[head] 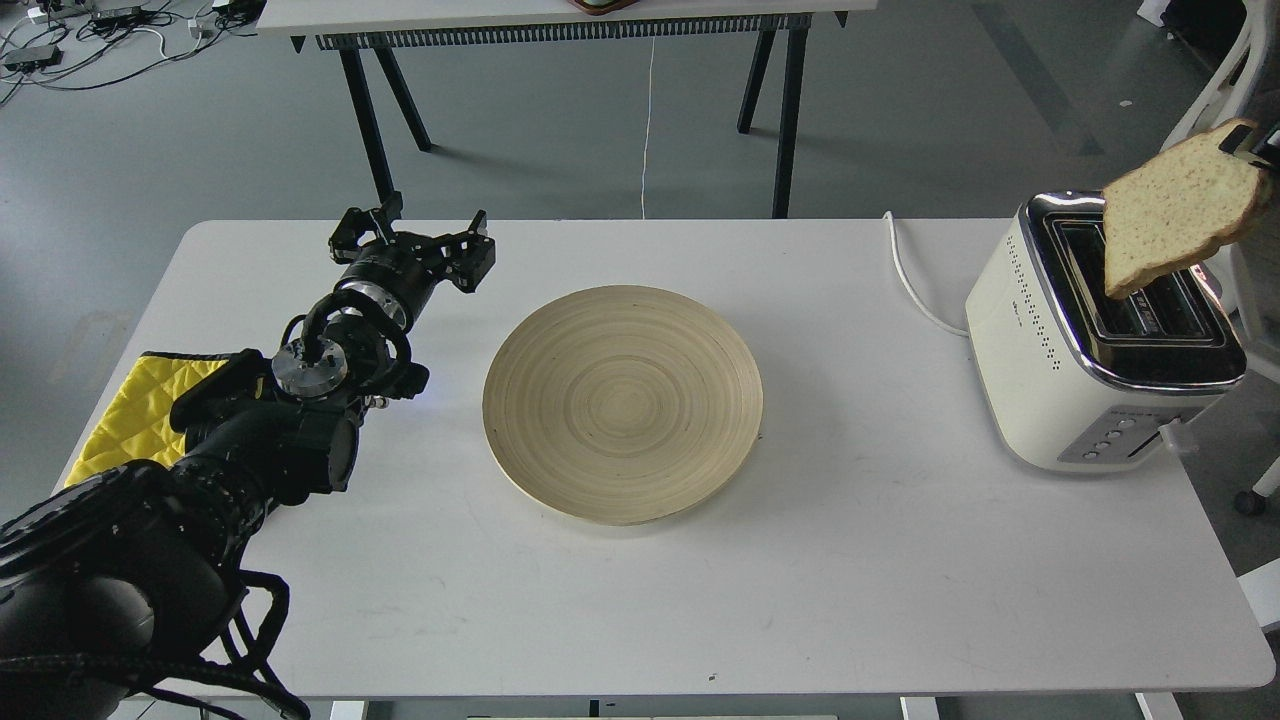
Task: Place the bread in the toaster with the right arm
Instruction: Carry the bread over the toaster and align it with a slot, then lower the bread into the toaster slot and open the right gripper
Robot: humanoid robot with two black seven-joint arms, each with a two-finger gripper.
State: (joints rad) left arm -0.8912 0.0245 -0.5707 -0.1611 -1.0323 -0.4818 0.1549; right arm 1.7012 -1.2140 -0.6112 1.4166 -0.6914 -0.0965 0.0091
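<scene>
The bread (1178,210), a pale tan slice with a brown crust, hangs tilted above the toaster (1095,335), its lower corner just over the left-hand slot. My right gripper (1258,146) shows only as a black tip at the frame's right edge, shut on the slice's upper right corner. The cream-white toaster with chrome top and black slots stands at the table's right end, its white cord (915,285) running back. My left gripper (420,240) is open and empty above the table's far left part.
A round wooden plate (622,400) sits mid-table. A yellow quilted cloth (125,410) lies at the left edge under my left arm. A second table's legs (375,110) stand behind. A chair base (1255,490) is right of the table.
</scene>
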